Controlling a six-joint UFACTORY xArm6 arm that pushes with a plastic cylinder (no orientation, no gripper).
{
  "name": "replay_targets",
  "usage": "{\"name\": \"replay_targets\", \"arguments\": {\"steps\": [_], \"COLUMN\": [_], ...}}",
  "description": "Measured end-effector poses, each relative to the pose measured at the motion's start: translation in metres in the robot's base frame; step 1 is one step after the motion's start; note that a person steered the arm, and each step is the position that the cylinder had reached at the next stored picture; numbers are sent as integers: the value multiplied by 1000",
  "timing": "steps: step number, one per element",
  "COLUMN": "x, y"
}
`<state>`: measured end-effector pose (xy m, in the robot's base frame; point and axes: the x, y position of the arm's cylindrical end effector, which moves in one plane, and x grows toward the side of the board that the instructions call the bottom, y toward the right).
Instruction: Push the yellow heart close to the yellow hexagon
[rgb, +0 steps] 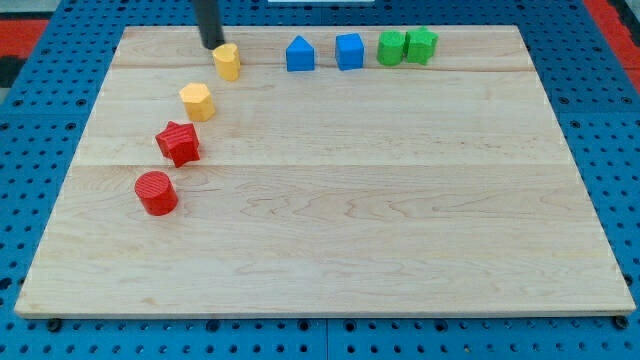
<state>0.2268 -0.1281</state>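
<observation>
The yellow heart (227, 61) sits near the board's top edge, left of centre. The yellow hexagon (198, 102) lies a short way below and to the left of it, with a small gap between them. My tip (213, 46) is the lower end of the dark rod coming down from the view's top. It stands just above and left of the yellow heart, touching or nearly touching it.
A red star (179, 143) and a red cylinder (156, 193) continue the diagonal line below the hexagon. Two blue blocks (300, 54) (349, 51) and two green blocks (391, 47) (422, 44) line the top edge. The wooden board (330, 230) lies on a blue pegboard.
</observation>
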Motion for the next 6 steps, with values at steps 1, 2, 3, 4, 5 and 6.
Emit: {"name": "replay_targets", "arguments": {"steps": [1,2,3,4,5,6], "x": [9,28,30,41,63,70], "y": [20,13,-5,24,26,19]}}
